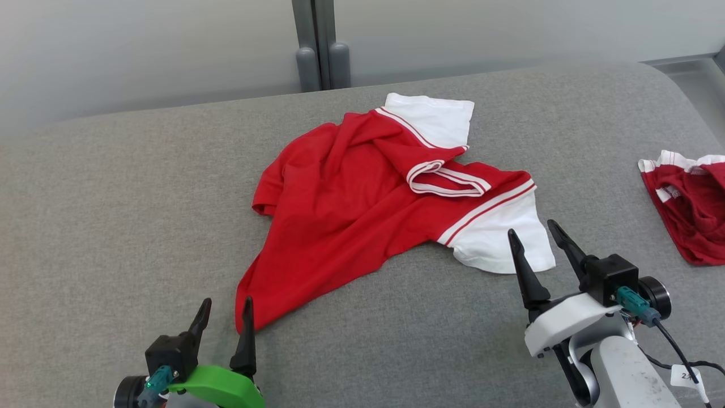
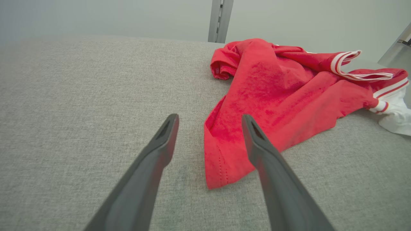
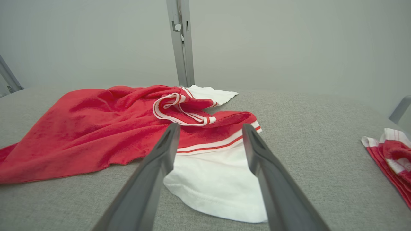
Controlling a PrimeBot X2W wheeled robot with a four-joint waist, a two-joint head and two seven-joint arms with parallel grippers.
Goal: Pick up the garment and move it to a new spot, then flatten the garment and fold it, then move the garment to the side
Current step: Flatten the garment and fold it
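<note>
A red garment (image 1: 351, 209) with white sleeves and white-striped trim lies crumpled in the middle of the grey padded surface (image 1: 113, 215). My left gripper (image 1: 224, 313) stands open at the garment's near red corner (image 2: 221, 160), its right finger at the hem, nothing held. Open too, my right gripper (image 1: 533, 232) hovers just over the near white sleeve (image 3: 215, 179), which lies between its fingers in the right wrist view. The far white sleeve (image 1: 436, 116) points toward the back edge.
A second red and white garment (image 1: 691, 204) lies bunched at the right edge of the surface. A grey upright post (image 1: 320, 45) stands behind the back edge. Bare grey padding spreads to the left and along the front.
</note>
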